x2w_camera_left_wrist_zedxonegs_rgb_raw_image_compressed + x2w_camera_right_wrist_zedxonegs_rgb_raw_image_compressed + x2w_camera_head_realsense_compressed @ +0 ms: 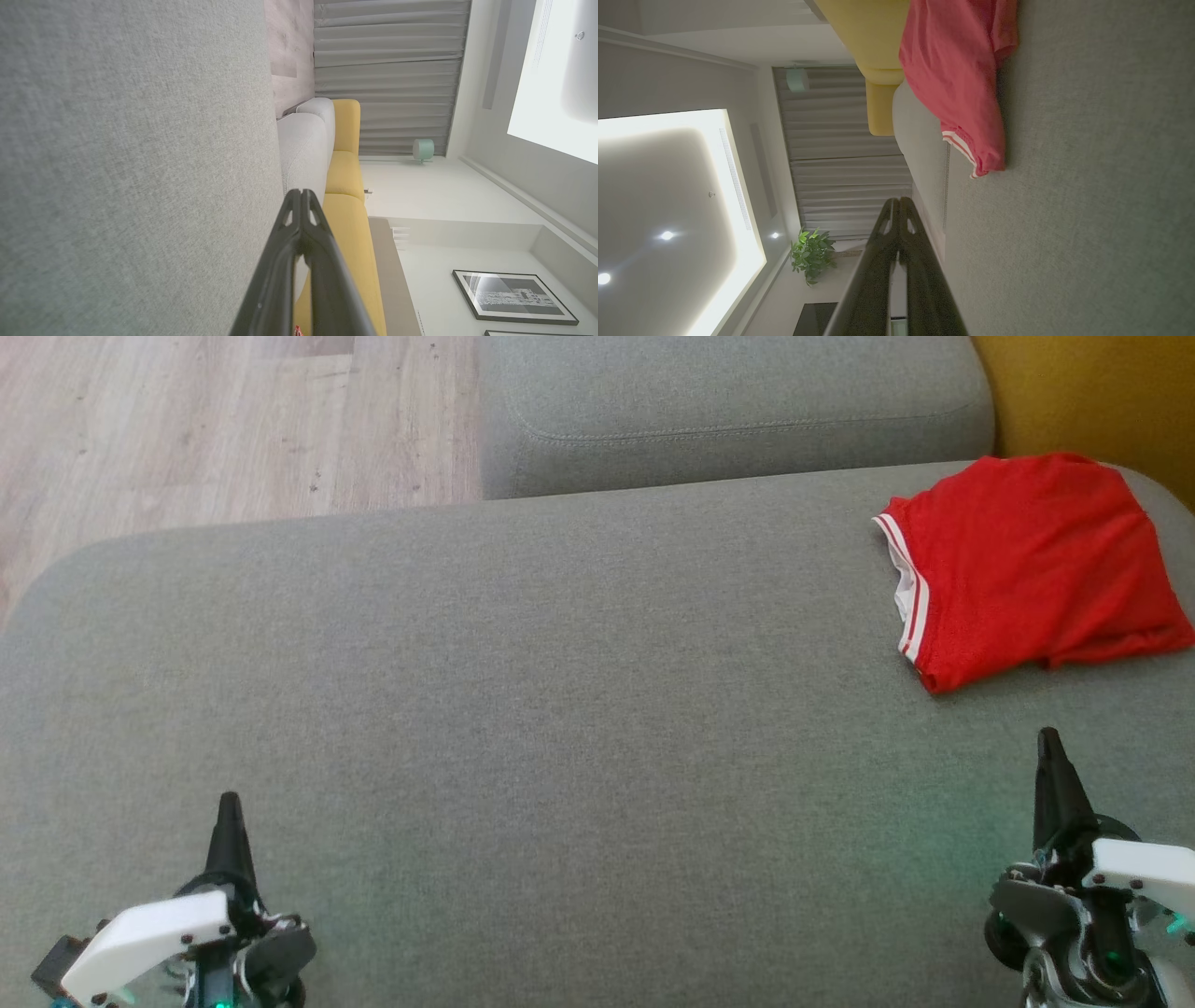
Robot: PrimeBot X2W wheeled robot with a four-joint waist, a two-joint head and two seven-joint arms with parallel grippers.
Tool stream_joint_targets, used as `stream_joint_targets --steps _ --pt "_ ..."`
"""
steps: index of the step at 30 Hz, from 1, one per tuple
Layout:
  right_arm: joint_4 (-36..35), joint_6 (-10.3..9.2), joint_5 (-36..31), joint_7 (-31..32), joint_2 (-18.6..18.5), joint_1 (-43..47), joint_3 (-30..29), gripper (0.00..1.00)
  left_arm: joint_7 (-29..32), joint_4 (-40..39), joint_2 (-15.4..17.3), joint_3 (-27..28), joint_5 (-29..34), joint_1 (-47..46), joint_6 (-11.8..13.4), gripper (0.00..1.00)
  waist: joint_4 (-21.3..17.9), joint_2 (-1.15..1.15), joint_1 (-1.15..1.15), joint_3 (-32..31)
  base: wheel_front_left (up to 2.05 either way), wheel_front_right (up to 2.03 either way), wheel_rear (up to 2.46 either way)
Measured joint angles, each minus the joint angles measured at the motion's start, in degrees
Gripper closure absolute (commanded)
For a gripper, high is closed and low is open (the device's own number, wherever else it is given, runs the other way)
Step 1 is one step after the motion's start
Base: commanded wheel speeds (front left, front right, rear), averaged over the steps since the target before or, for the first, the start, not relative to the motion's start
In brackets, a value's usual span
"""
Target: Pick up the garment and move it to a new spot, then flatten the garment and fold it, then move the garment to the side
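Right gripper (1052, 745), pointed, near folded red garment (1032, 569)

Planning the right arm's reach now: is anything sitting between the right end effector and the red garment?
Nothing visible. Bare grey sofa cushion lies between the right end effector and the red garment, which sits ahead of it at the cushion's far right.

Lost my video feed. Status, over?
Left gripper shut, empty. Right gripper shut, empty. Red garment folded, far right on grey cushion. Nothing between it and that gripper.
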Motion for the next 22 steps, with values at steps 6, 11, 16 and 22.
stream_joint_targets --steps 6,11,16,22 --pt "0.0 0.0 0.0 0.0 0.0 0.0 -0.1 1.0 0.0 0.0 0.0 0.0 0.0 0.0 0.0 1.0 0.0 0.0 0.0 0.0 0.0 0.0 0.0" --pt "0.0 0.0 0.0 0.0 0.0 0.0 -0.2 1.0 0.0 0.0 0.0 0.0 0.0 0.0 0.0 1.0 0.0 0.0 0.0 0.0 0.0 0.0 0.0" --pt "0.0 0.0 0.0 0.1 0.0 0.0 -0.3 1.0 0.0 0.0 0.0 0.0 0.0 0.0 0.0 1.0 0.0 0.0 0.0 0.0 0.0 0.0 0.0" --pt "0.0 0.0 0.0 0.1 0.0 0.0 -0.4 1.0 0.0 0.0 0.0 0.0 0.0 0.0 0.0 1.0 0.0 0.0 0.0 0.0 0.0 0.0 0.0"
